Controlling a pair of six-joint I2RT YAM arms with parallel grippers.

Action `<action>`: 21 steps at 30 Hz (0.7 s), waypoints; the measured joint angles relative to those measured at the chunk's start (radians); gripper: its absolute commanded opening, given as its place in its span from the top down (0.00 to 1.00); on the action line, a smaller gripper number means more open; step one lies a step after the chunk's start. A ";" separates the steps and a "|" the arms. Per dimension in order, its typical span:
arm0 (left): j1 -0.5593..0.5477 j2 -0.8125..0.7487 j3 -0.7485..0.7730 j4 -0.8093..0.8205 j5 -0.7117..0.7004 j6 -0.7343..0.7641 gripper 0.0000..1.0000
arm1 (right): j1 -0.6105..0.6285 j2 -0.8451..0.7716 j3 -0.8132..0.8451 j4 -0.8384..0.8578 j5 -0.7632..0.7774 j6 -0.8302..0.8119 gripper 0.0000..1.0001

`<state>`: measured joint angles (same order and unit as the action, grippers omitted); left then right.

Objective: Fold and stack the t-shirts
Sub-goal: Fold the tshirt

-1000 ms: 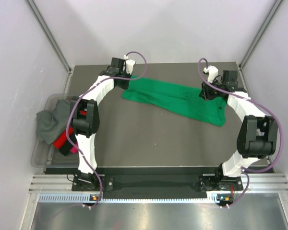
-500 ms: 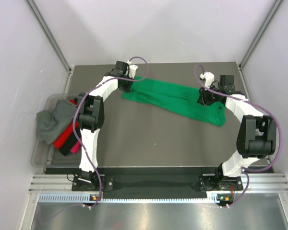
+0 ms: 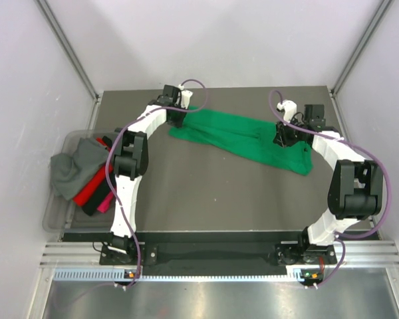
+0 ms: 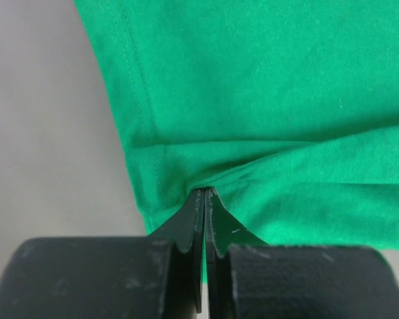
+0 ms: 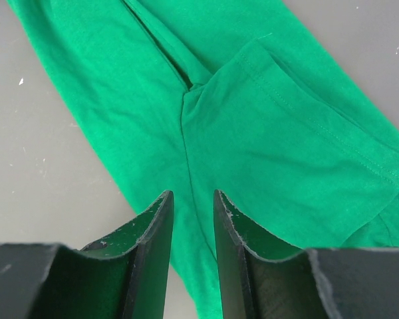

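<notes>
A bright green t-shirt (image 3: 243, 138) lies in a long, partly folded strip across the far half of the table. My left gripper (image 3: 177, 117) is at its left end. In the left wrist view the gripper (image 4: 205, 194) is shut on a pinched fold of the green cloth (image 4: 266, 86) near a hemmed corner. My right gripper (image 3: 284, 136) is over the shirt's right part. In the right wrist view it (image 5: 193, 197) is open, fingers a little apart, with a sleeve (image 5: 299, 153) of the shirt beyond the tips. Nothing is between its fingers.
A clear plastic bin (image 3: 55, 219) stands off the table's left edge and holds a grey shirt (image 3: 70, 169), a red shirt (image 3: 90, 193) and a pink shirt (image 3: 105, 203). Metal frame posts (image 3: 70, 50) rise at the far corners. Grey walls close in both sides.
My left gripper has shifted a little to the right, onto the shirt's left end. My right gripper has edged slightly down and left. The shirt has barely moved.
</notes>
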<state>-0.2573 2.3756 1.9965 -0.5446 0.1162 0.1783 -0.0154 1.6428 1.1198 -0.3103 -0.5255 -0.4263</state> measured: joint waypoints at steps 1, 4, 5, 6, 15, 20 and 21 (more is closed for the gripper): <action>0.000 0.003 0.003 -0.001 0.000 0.000 1.00 | 0.000 0.000 0.000 0.000 0.000 0.000 0.69; -0.001 0.011 0.020 -0.004 0.000 0.000 1.00 | 0.000 0.000 0.000 0.000 0.001 -0.001 0.69; -0.003 0.015 0.033 -0.005 -0.001 0.001 1.00 | 0.000 0.000 0.000 0.000 0.001 -0.001 0.69; -0.004 0.023 0.053 -0.003 -0.002 0.003 1.00 | 0.000 0.000 -0.001 0.000 0.001 -0.001 0.69; -0.052 0.105 0.304 0.071 -0.054 0.029 0.81 | 0.000 0.000 -0.008 0.004 0.011 -0.004 0.68; -0.092 0.037 0.138 0.141 -0.065 0.042 0.57 | 0.000 -0.022 -0.026 -0.002 0.033 -0.016 0.66; -0.098 -0.014 0.028 0.167 -0.064 0.047 0.51 | 0.000 -0.039 -0.031 -0.007 0.040 -0.018 0.63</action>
<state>-0.3553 2.3615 2.0243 -0.3779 0.0517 0.2249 -0.0151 1.6043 1.0889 -0.3176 -0.4850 -0.4446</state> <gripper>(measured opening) 0.392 0.338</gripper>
